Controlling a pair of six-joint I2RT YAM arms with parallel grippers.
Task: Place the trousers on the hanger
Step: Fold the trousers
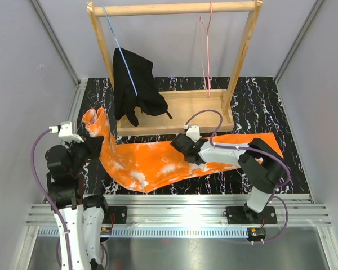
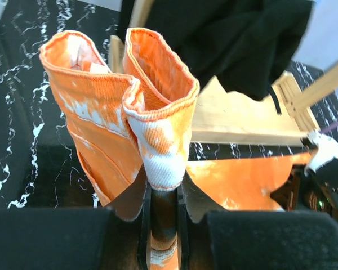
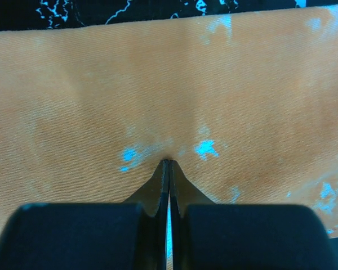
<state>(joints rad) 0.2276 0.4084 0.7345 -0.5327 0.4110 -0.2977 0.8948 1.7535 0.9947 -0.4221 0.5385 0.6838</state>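
My left claw (image 2: 160, 222) clamps the trousers (image 1: 146, 163) at their upturned end; my right claw (image 3: 168, 171) is shut and empty at their flat middle.

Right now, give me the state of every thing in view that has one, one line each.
trousers, spread on the table, one end lifted and curled upright.
hanger, hanging bare from the top bar of the rack.
blue hanger, hanging on the same bar, carrying the black garment.
black garment, draped on the blue hanger.
left gripper, shut on the trousers' raised end.
right gripper, shut and empty at the trousers' middle.
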